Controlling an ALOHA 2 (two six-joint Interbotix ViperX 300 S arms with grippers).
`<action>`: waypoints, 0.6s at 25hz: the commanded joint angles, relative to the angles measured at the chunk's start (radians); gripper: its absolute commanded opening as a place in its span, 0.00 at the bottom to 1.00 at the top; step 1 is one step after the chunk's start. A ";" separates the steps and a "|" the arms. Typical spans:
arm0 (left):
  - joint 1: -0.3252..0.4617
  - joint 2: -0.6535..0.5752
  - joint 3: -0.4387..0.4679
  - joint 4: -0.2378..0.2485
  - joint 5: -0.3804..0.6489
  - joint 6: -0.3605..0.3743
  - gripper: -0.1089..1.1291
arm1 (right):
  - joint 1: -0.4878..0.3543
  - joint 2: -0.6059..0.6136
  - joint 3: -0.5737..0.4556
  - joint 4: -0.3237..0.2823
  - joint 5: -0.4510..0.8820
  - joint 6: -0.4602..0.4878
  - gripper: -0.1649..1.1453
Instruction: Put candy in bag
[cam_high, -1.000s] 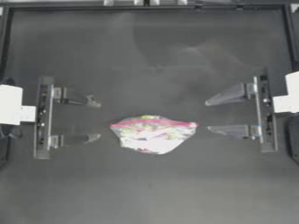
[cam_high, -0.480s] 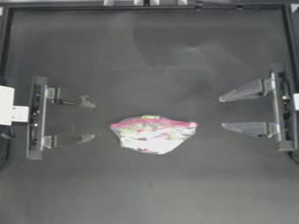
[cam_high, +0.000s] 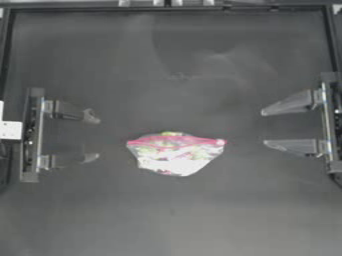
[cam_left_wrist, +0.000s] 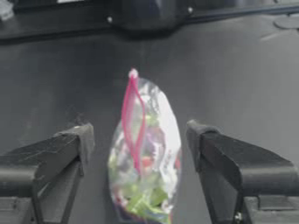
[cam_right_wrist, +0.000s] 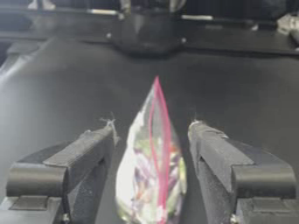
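Mid-table, the bag (cam_high: 175, 153) between both open hands (well apart): left hand (cam_high: 93, 138), right hand (cam_high: 264, 128)

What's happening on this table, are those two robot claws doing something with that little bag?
Right now nothing is being held. A clear bag full of colourful sweets, with a pink zip strip, lies alone near the middle of the dark table. The left gripper sits open off to one side of it and the right gripper sits open on the other side, both apart from the bag and pointing toward it. No loose candy shows outside the bag.
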 joint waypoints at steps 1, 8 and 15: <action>0.000 -0.021 -0.003 -0.002 -0.003 0.000 0.86 | -0.003 -0.008 -0.002 0.002 -0.028 0.002 0.79; 0.000 -0.071 0.012 -0.002 -0.003 0.000 0.86 | -0.011 -0.032 0.014 0.006 -0.029 0.002 0.79; 0.000 -0.107 0.023 -0.002 0.011 0.000 0.86 | -0.017 -0.078 0.029 0.017 -0.029 0.002 0.79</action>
